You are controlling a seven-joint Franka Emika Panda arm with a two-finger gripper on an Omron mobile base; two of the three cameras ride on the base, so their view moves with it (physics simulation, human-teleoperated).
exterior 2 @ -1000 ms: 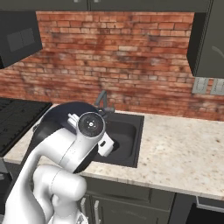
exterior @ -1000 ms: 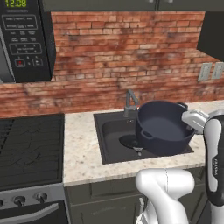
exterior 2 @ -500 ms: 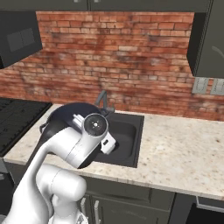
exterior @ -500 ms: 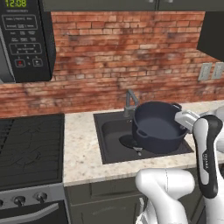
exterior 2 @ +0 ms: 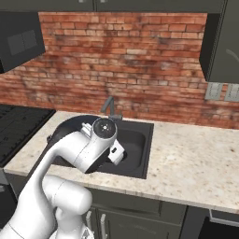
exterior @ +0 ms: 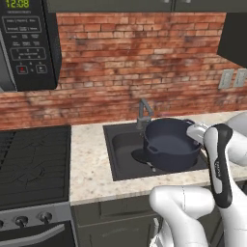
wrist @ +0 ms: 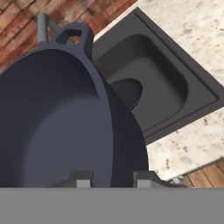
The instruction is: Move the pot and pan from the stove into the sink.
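The deep dark blue-grey pot (exterior: 170, 144) hangs tilted over the right part of the sink (exterior: 121, 144), its bottom still above the basin. My gripper (exterior: 195, 131) is shut on the pot's right rim. In the hand view the fingertips (wrist: 83, 179) straddle the rim of the pot (wrist: 57, 122). A dark round flat shape (wrist: 127, 91) lies on the sink floor (wrist: 166, 83) under the pot; I cannot tell whether it is the pan or a shadow. The stove (exterior: 29, 164) at the left has bare grates. My arm hides most of the pot (exterior 2: 65, 127) in the right base view.
The grey faucet (exterior: 143, 113) stands just behind the pot's left side. A microwave (exterior: 26, 43) hangs over the stove. Beige stone counter (exterior 2: 196, 163) runs to the right of the sink. The brick wall carries outlets (exterior: 231, 77), and a dark cabinet (exterior 2: 221, 42) hangs above.
The pot, held in my gripper, has sunk a little and drifted left, down toward the sink. The camera views have not shifted.
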